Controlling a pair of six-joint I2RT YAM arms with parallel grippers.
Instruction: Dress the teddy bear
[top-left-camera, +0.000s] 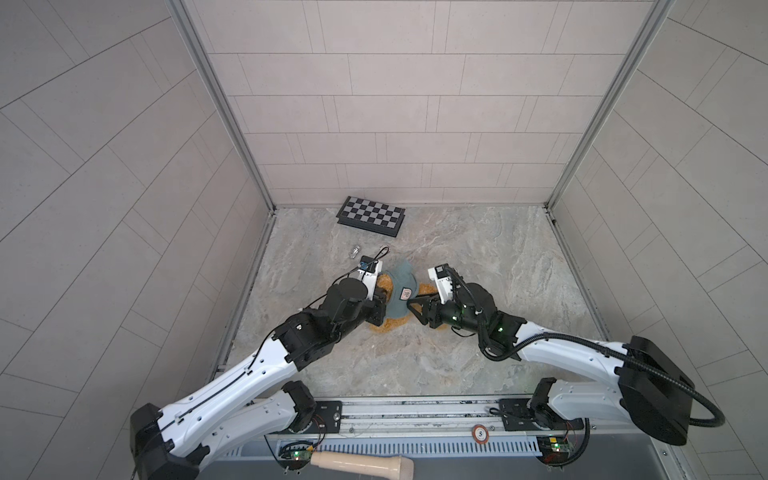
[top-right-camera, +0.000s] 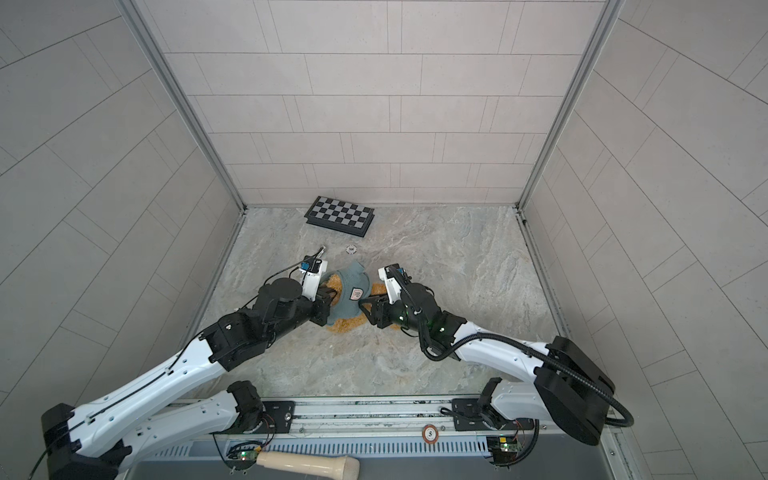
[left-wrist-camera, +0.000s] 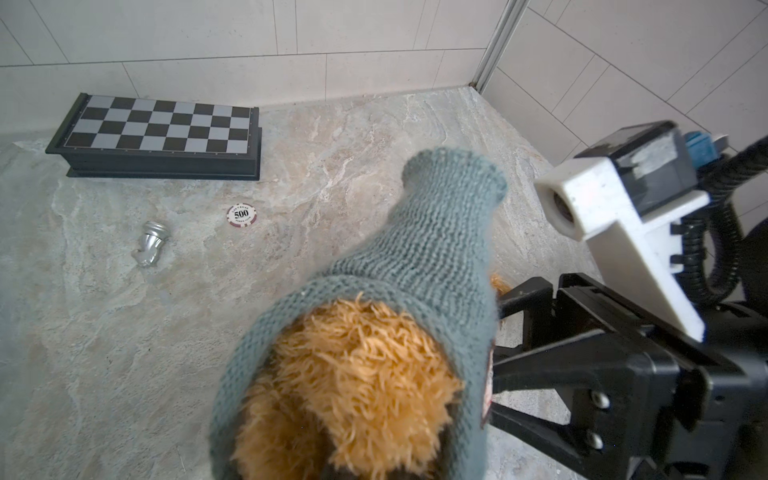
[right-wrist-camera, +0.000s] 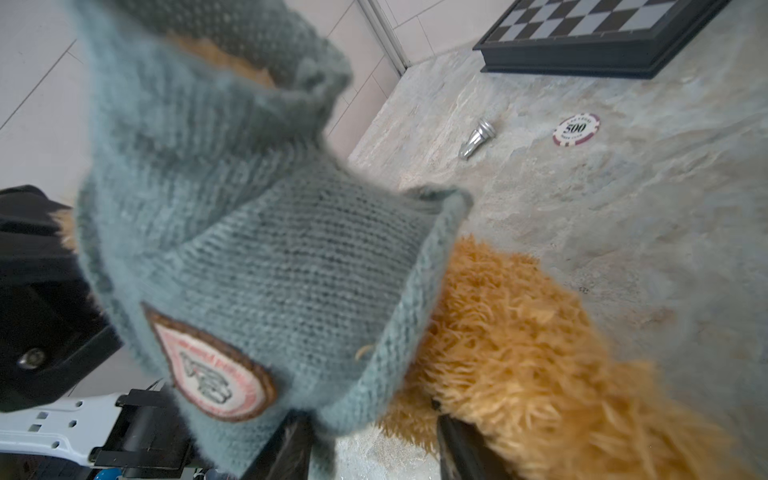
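Top views both show the marbled tabletop (top-left-camera: 478, 249), closed in on three sides by tiled walls. At its middle the bear (top-left-camera: 390, 326) is seen lying, mostly covered by a grey-blue knitted sweater (top-left-camera: 399, 282) that bears an oval patch (top-left-camera: 406, 294). Golden fur is left showing at the edge nearest the front rail and at the right side.

The bear is flanked by the two hands, which are pointed at each other across it. The left hand (top-left-camera: 384, 307) is pressed to the sweater's left edge and is closed tight on the knit; its tips are hidden by the cloth. In the left wrist view the sweater (left-wrist-camera: 436, 249) is seen pulled up like a hood, one tube of knit standing above it, and the bear's fur (left-wrist-camera: 353, 374) fills the open end just before the camera.

The right hand (right-wrist-camera: 374, 451) is set against the bear's right side with its jaws standing partly apart. In the right wrist view the sweater's hem is draped over one jaw and fur (right-wrist-camera: 519, 353) lies against the other, but nothing is seen to be pinched.

A folded chessboard (top-left-camera: 371, 216) is laid by the back wall, well apart from the bear. Between board and bear a silver chess piece (left-wrist-camera: 149, 249) is lying on its side, and near it a poker chip (left-wrist-camera: 242, 215) marked 500 lies flat.
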